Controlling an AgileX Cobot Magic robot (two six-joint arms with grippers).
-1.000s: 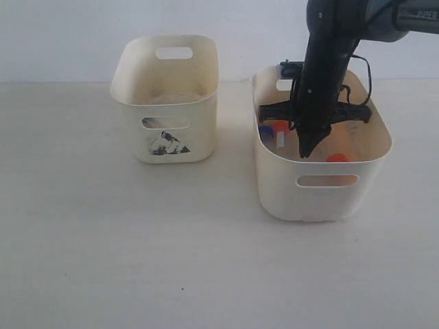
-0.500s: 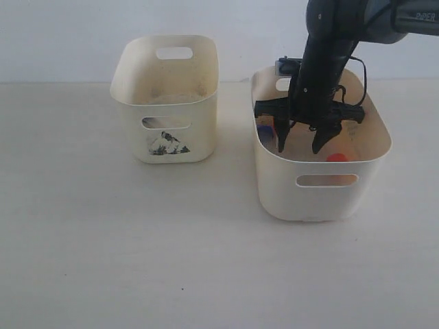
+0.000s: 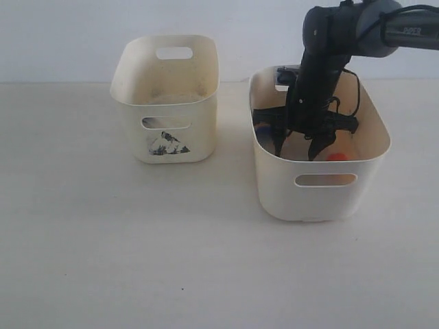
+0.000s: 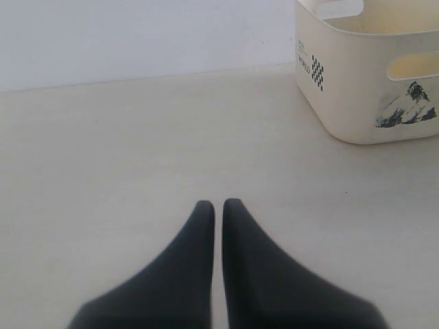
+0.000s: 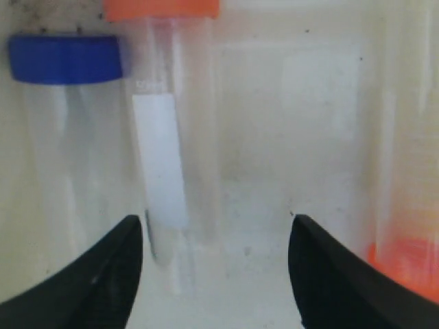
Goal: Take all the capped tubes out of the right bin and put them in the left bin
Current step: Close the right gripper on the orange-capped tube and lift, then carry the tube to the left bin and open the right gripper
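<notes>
My right gripper [image 3: 299, 152] hangs open inside the right bin [image 3: 322, 199], its fingers low near the floor. In the right wrist view the open gripper [image 5: 216, 236] straddles the tip of a clear tube with an orange-red cap [image 5: 162, 8] and a white label. A blue-capped tube [image 5: 65, 58] lies beside it, and another orange-red cap [image 5: 408, 264] shows past one finger. From outside, one orange-red cap [image 3: 336, 157] peeks over the rim. The left bin [image 3: 167, 96], with its mountain sticker [image 3: 167, 144], holds no tube that I can see. My left gripper [image 4: 218, 205] is shut above bare table, away from the left bin [image 4: 357, 103].
Both bins stand on a pale tabletop [image 3: 137, 247] in front of a white wall. The right arm [image 3: 322, 55] comes down from the upper right into the right bin.
My right gripper has opened and dropped deeper into the right bin. The left gripper has stayed shut and still.
</notes>
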